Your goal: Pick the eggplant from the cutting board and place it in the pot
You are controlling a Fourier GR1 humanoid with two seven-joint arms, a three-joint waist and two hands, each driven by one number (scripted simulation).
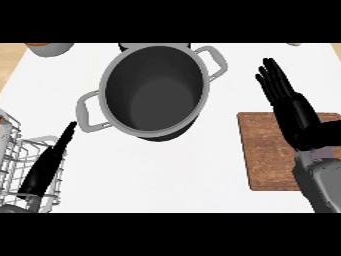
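Now the right hand (301,119) is open, fingers straight, over the cutting board (265,160); the left hand (46,167), open too, is over the rack (2,167), left of the pot (154,95).

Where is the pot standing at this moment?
In the head view, the pot stands at the upper middle of the counter, to the left of the cutting board and up and to the right of the wire rack.
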